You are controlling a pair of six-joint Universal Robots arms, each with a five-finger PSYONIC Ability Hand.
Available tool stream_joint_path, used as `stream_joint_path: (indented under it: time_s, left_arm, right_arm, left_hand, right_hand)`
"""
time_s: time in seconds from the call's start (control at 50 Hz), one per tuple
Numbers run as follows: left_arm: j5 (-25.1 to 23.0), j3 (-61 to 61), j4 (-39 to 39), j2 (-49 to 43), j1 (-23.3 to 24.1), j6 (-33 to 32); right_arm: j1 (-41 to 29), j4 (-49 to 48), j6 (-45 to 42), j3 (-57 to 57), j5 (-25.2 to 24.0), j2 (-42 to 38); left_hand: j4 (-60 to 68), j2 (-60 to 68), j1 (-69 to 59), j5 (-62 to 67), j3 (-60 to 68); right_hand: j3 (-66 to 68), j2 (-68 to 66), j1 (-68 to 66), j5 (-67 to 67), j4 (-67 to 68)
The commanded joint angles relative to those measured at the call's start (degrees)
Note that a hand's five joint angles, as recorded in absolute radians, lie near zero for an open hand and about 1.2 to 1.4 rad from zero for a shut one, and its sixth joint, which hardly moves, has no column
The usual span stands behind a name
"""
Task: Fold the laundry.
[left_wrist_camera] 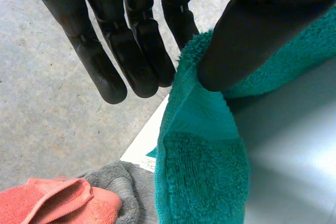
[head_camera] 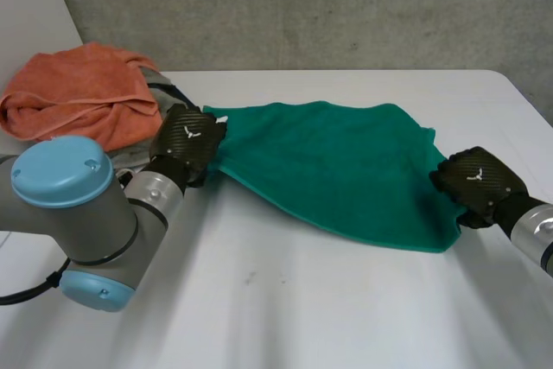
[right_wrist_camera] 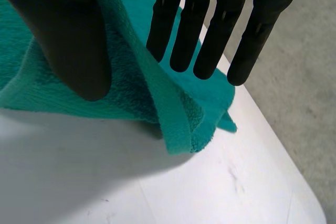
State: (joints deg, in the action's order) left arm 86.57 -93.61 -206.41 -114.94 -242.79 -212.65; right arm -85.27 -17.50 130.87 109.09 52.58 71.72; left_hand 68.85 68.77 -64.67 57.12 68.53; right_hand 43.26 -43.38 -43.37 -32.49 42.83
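Note:
A green towel (head_camera: 337, 170) hangs stretched across the white table (head_camera: 302, 300) between my two hands, sagging onto it in the middle. My left hand (head_camera: 188, 140) holds the towel's left corner: in the left wrist view the thumb (left_wrist_camera: 252, 30) presses the green towel (left_wrist_camera: 205, 182) against the nearest finger (left_wrist_camera: 131, 61). At the towel's right edge is my right hand (head_camera: 475, 181). In its wrist view the thumb (right_wrist_camera: 68, 35) stands apart from the straight fingers (right_wrist_camera: 205, 30), a ridge of green towel (right_wrist_camera: 131, 77) rises loosely between them, and the corner droops onto the table.
A heap of orange towel (head_camera: 78, 92) lies at the table's back left, with a grey cloth (left_wrist_camera: 118, 187) beside it, close to my left hand. The table's back edge runs beyond my right fingertips, with concrete floor past it.

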Motion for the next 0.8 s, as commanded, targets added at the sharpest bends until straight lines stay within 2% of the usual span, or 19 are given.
stream_joint_path:
  time_s: [0.02,0.08,0.14,0.16,0.2,0.22,0.24,0.3,0.38,0.6,0.72,0.8]
  left_arm:
    - [-0.1,-0.7,0.1,-0.3,-0.4,0.0]
    - [-0.2,-1.0,0.1,-0.6,-0.8,0.0]
    - [-0.2,-1.4,0.1,-0.7,-1.5,0.0]
    - [-0.2,-1.7,0.1,-0.8,-2.0,0.0]
    - [-0.2,-2.1,0.1,-0.9,-2.4,0.0]
    - [-0.1,-2.2,0.1,-1.0,-2.6,-0.2]
    - [-0.1,-2.4,0.4,-1.4,-2.8,-0.4]
    - [-0.1,-2.4,1.1,-2.2,-2.9,-0.5]
    - [-0.2,-2.4,3.5,-3.9,-4.3,-0.6]
    - [-0.3,-3.2,9.1,-5.6,-4.9,-0.2]
    - [0.0,-5.2,10.6,-1.1,-4.6,2.1]
    - [0.0,-6.3,11.0,3.1,-4.5,7.4]
  right_arm:
    - [-0.1,-0.2,-10.0,2.2,-0.8,-0.1]
    - [0.4,0.5,-11.2,2.3,-1.0,-0.2]
    - [1.6,1.0,-7.5,1.2,0.1,0.4]
    - [3.8,1.7,-2.5,-0.2,0.9,0.6]
    - [5.9,2.5,3.8,-2.0,2.3,0.7]
    - [7.6,3.6,10.8,-3.7,4.0,0.6]
    - [8.2,4.1,14.1,-4.3,4.7,0.6]
    - [8.5,6.1,23.9,-6.1,7.1,1.0]
    - [8.7,7.5,29.3,-6.4,9.1,1.3]
    - [8.9,8.4,29.2,-6.5,16.6,1.2]
    - [8.6,8.4,29.0,-5.4,15.9,1.0]
    - [8.5,8.1,29.0,-4.9,16.0,0.8]
  left_hand:
    - [11.2,11.2,-15.3,12.9,11.5]
    - [11.2,11.2,-15.3,12.9,11.5]
    - [11.2,11.2,-15.3,12.9,11.5]
    - [-3.8,-3.7,-0.4,-2.1,-3.5]
    - [-13.5,-13.4,9.3,-11.8,-13.2]
    - [-16.9,-16.8,12.7,-15.2,-16.6]
    - [-24.2,-24.2,20.1,-22.5,-23.9]
    - [-28.4,-28.3,24.2,-26.6,-28.0]
    - [-30.2,-30.1,26.0,-28.5,-29.9]
    - [-31.2,-31.1,27.0,-29.5,-30.9]
    - [-31.4,-31.3,27.2,-29.7,-31.1]
    - [-34.2,-34.2,30.1,-32.5,-33.9]
  right_hand:
    - [36.7,-36.6,-36.6,-37.5,37.2]
    - [36.7,-36.6,-36.6,-37.5,37.2]
    - [36.7,-36.6,-36.6,-37.5,37.2]
    - [36.7,-36.6,-36.6,-37.5,37.2]
    - [36.7,-36.6,-36.6,-37.5,37.2]
    - [36.7,-36.6,-36.6,-37.5,37.2]
    - [36.7,-36.6,-36.6,-37.5,37.2]
    - [36.7,-36.6,-36.6,-37.5,37.2]
    - [36.7,-36.6,-36.6,-37.5,37.2]
    - [36.7,-36.6,-36.6,-37.5,37.2]
    - [36.7,-36.6,-36.6,-37.5,37.2]
    - [36.7,-36.6,-36.6,-37.5,37.2]
